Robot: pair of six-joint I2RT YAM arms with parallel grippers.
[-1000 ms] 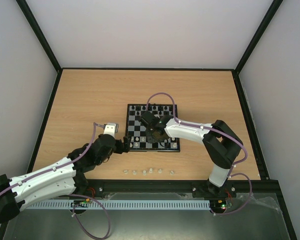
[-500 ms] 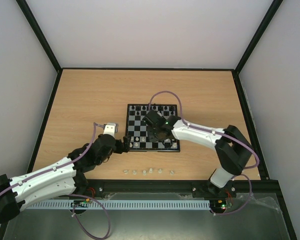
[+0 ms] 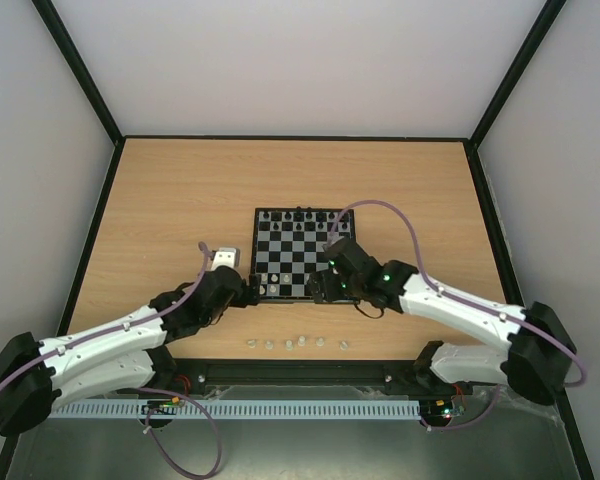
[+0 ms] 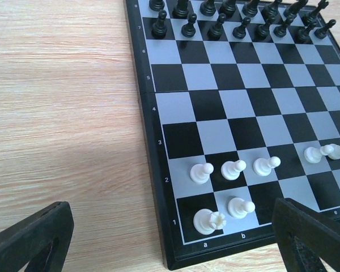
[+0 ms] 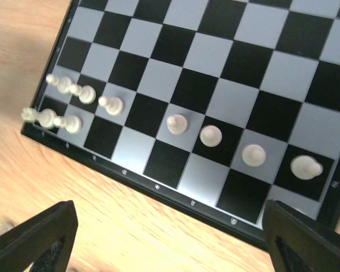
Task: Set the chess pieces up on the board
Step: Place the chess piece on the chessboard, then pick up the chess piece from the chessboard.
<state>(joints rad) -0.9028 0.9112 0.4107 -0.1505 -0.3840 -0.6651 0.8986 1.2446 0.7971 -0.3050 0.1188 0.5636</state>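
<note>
Just beyond the right tool [image 5: 167, 209] stand chess pieces [image 5: 210, 135].

The top camera looks down from behind; both wrist cameras closely share near rows of the board [image 3: 295, 250].

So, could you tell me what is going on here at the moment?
Two robot arms are setting up a small board. The black pieces stand in the two far rows. Some white pieces stand in the two near rows, while a few loose white pieces lie on the table in front of it. The right gripper hovers open and empty over the board's near edge, and the left gripper waits open at its near left corner.
</note>
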